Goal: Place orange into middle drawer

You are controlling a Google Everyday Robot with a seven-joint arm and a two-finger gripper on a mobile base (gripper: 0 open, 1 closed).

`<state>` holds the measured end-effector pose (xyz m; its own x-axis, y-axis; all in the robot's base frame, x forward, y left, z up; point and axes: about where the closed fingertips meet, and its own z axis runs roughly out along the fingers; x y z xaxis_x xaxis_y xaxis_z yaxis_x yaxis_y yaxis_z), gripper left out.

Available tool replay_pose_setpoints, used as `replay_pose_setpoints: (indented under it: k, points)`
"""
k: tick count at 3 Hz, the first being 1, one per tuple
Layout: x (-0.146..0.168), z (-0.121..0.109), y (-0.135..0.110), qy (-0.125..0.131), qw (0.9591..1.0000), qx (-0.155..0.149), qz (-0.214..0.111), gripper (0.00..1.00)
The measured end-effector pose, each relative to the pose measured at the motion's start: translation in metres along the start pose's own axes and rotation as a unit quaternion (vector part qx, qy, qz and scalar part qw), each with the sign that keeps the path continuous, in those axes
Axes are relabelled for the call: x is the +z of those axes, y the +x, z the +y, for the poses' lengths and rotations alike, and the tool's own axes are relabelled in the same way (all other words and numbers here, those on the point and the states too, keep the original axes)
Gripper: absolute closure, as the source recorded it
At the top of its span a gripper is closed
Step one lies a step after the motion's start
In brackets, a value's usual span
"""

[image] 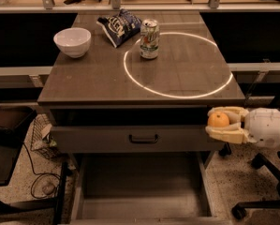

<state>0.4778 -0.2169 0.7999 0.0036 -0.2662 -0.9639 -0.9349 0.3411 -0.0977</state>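
Observation:
My gripper (219, 122) comes in from the right edge, below the cabinet top's front right corner. Its pale fingers (226, 135) are shut on the orange (218, 120), a small round fruit held in the air beside the cabinet. The middle drawer (139, 191) is pulled out at the bottom of the view, a wide shallow grey box with a bare flat floor. The orange is to the right of the drawer and well above its floor, outside its right wall.
A closed drawer front with a dark handle (143, 138) sits above the open drawer. On the cabinet top stand a white bowl (72, 41), a chip bag (119, 26) and a soda can (149, 39). A wire basket (40, 137) stands left; a chair base (256, 200) right.

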Motion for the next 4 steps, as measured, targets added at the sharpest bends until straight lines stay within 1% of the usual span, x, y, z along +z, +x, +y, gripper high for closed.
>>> replay_pose_setpoints:
  k: [1,2,3,4]
  points:
    - [-0.003,0.047,0.043,-0.030,0.9987,-0.003,0.040,1.00]
    - [-0.004,0.094,0.098,-0.044,0.9962,0.009,0.074,1.00]
    - [0.011,0.124,0.150,-0.055,0.9939,0.023,0.092,1.00]
    - [0.042,0.135,0.197,-0.066,0.9906,0.036,0.114,1.00]
